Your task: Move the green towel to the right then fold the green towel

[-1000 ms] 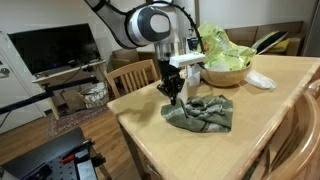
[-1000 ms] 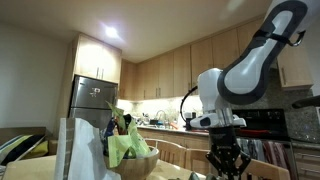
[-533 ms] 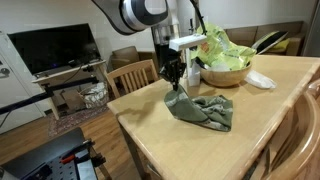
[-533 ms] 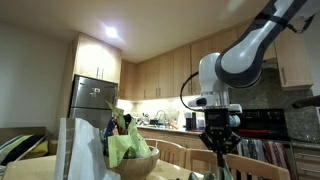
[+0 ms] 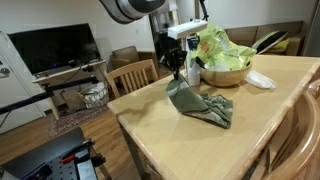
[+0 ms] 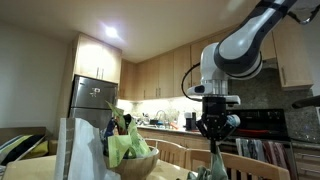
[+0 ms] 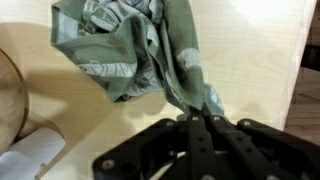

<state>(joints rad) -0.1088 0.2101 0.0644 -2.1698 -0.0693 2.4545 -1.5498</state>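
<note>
In an exterior view, my claw (image 5: 178,74) is clenched on one corner of the towel (image 5: 205,106) and holds that corner up off the table (image 5: 160,135). The rest of the towel lies crumpled on the wood, near the table's middle and just in front of the bowl (image 5: 226,75) with a crumpled green plastic bag. A chair (image 5: 132,77) stands at the table's far edge.

In an exterior view from low down, my claw (image 6: 212,140) points straight down, with kitchen cabinets behind it. A strip of towel (image 6: 211,173) hangs beneath it. The bowl (image 6: 136,166) sits well to one side.

In the wrist view, my claw (image 7: 197,122) has its jaws pressed together on a twisted green edge. The towel (image 7: 135,45) spreads away from it in folds over the table (image 7: 255,70).
</note>
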